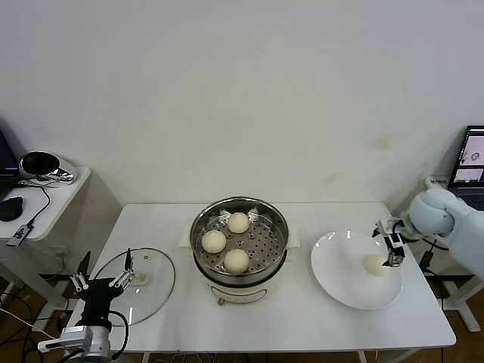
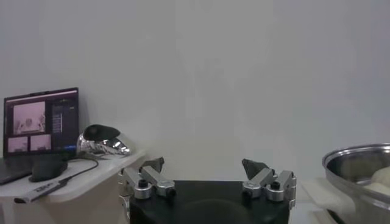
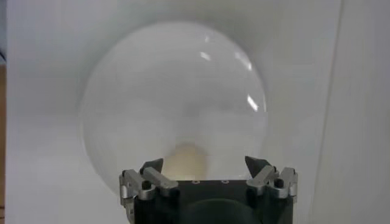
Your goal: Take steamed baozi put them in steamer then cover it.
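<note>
1. Cream-white baozi, four in total: three sit on the perforated tray inside the steamer (image 1: 240, 240), namely one at the back (image 1: 238, 221), one on the left (image 1: 214, 241) and one at the front (image 1: 237, 260). The fourth bun (image 1: 373, 265) is still on the white plate (image 1: 340, 283) to the right of the pot.
2. Right gripper (image 1: 392, 251) hangs right over that last bun with its fingers spread wide. From the right wrist view the bun (image 3: 188, 163) sits between the two fingertips, but the claw isn't clamped on it (can't tell if a tip is touching it, too close to call).
3. Steamer is one shiny steel pot on a white base, in the middle of the white table (image 1: 302, 325), uncovered.
4. One cover (image 1: 155, 283), clear glass with a metal rim, lies flat on the table to the left of the steamer, apart from it.
5. Left gripper (image 1: 102, 281) is parked at the near left edge of that lid, jaws wide apart, holding nothing.
6. Off to the left there's a side table (image 1: 57, 204) with a shiny helmet-looking thing (image 1: 44, 166) on it.
</note>
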You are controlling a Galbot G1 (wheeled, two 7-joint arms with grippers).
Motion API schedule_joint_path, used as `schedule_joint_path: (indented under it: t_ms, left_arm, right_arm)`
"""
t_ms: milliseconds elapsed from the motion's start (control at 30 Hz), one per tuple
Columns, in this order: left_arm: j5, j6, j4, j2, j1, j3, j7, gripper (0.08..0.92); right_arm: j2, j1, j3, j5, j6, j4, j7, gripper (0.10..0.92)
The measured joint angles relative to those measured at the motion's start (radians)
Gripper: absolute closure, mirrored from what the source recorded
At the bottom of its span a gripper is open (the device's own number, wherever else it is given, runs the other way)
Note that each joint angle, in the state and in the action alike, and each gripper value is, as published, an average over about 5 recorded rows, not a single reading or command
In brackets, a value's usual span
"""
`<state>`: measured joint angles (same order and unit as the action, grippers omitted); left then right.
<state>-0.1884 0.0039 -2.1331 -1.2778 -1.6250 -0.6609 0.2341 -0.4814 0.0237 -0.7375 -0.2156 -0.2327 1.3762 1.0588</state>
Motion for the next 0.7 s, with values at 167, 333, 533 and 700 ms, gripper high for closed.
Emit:
schedule_joint_path:
  t_ms: [167, 333, 533, 700]
  left_arm:
    - [0.000, 0.002, -0.008, -0.004, -0.006, -0.006, 0.000, 0.177]
    - [0.000, 0.003, -0.012, -0.006, -0.009, -0.009, 0.000, 0.177]
    - [0.001, 0.003, -0.013, -0.006, -0.011, -0.011, -0.002, 0.177]
    - [0.001, 0.003, -0.013, -0.008, -0.012, -0.010, -0.003, 0.177]
  right_arm:
    - [-0.039, 0.056, 0.053, -0.045, 0.020, -0.077, -0.006, 0.203]
    - [-0.080, 0.097, 0.088, -0.077, 0.031, -0.140, -0.006, 0.203]
    - [-0.122, 0.126, 0.112, -0.100, 0.039, -0.194, -0.004, 0.212]
    - [-0.143, 0.143, 0.124, -0.114, 0.042, -0.223, 0.000, 0.261]
